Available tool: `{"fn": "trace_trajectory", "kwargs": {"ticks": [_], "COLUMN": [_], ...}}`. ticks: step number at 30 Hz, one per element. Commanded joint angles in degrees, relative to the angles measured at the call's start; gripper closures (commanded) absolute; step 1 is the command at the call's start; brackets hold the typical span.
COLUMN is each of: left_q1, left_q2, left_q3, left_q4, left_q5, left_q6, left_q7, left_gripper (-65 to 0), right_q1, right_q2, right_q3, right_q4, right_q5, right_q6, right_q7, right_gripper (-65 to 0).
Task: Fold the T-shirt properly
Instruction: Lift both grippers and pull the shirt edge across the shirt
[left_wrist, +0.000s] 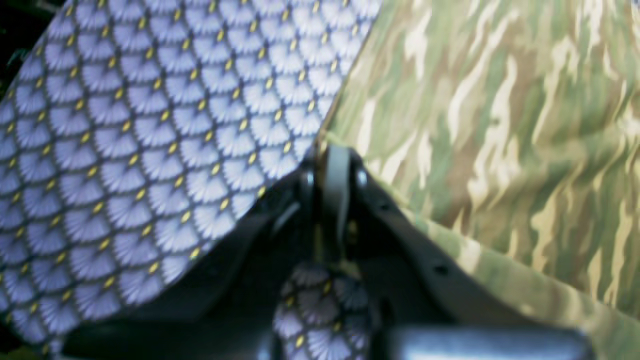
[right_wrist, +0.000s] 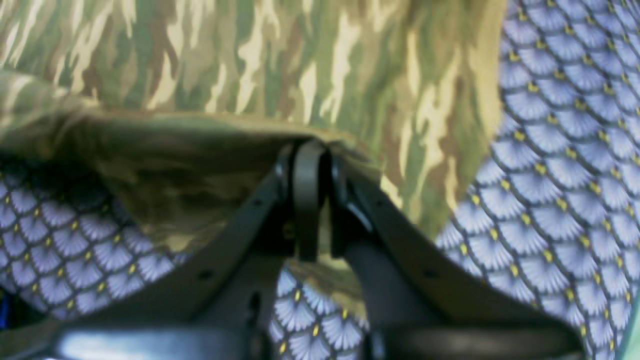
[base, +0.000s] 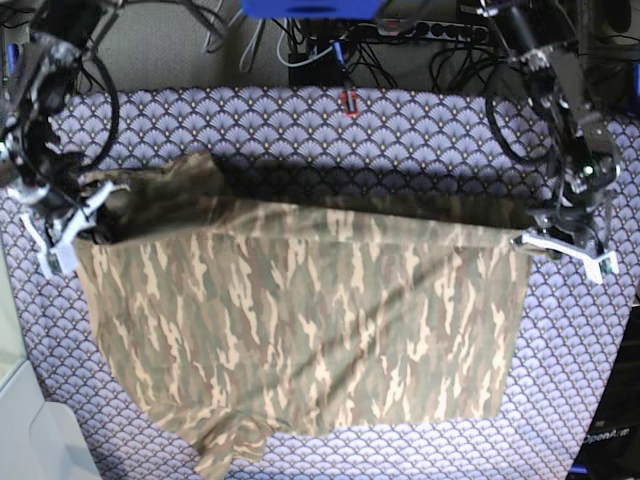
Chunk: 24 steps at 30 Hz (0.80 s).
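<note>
The shirt (base: 300, 320) lies spread over the purple cloth (base: 300, 130) that covers the table, filling the middle and near part of the base view, with one sleeve (base: 225, 445) crumpled at the near edge. Its far edge is lifted off the cloth and drawn into a nearly straight line between the two arms, which is why a band of shadow runs under it. The left gripper (left_wrist: 332, 165) sits at the right end of that line with its jaws pressed together on the shirt's corner; in its wrist view the camouflage fabric meets the fingertips right at the hem. The right gripper (right_wrist: 310, 155) is at the left end, likewise pinching the shirt, with a fold of fabric draped over and beside its closed jaws. Holding both corners well apart keeps the edge taut, so the cloth should fold without bunching. I judge this to be the start of a fold, the raised far edge ready to be carried toward the near side. The left end sags more, near a rumpled sleeve (base: 195, 175).
</note>
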Motion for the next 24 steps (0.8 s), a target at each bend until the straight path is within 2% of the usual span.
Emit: {"fn": "trace_trajectory", "kwargs": {"ticks": [1,8,12,18,22,24], "left_q1": [-1.24,-8.09,-10.38,-12.49,-14.07,-14.60], "left_q2": [-0.64,-3.27,-3.27,-4.50,-5.12,-5.12], "left_q3": [0.83,8.92,9.10,8.75,8.83,8.75], "left_q4": [-0.62,-10.90,-12.92,-17.58,-19.69,-20.75], "left_q5": [0.17,0.17,0.17,0.17,0.17,0.17], "left_q6": [0.03,0.38,0.56,0.56,0.56,0.56], "left_q7": [-0.99,-1.43,-4.51,-8.03,-10.84,-11.89], "left_gripper": [-0.5,-0.5,-0.5,-0.5,-0.5,-0.5], "right_q1": [2.05,12.07,16.99,21.21,22.97,24.11], "right_q2": [1.36,5.05,7.25,8.92,9.18,9.18], "right_q3": [-0.69,-6.49,-9.92,-13.70,-14.85,-15.46], "right_q4": [-0.48,-14.55,-22.81,-32.31,-33.27,-33.27], "right_q5": [0.74,0.74,0.74,0.74,0.57,-1.63], "right_q6": [-0.03,-0.03,-0.03,-0.03,-0.03,-0.03], "right_q7": [1.17,4.87,7.77,11.64,12.52,12.43], "right_gripper": [0.0,0.0,0.0,0.0,0.0,0.0]}}
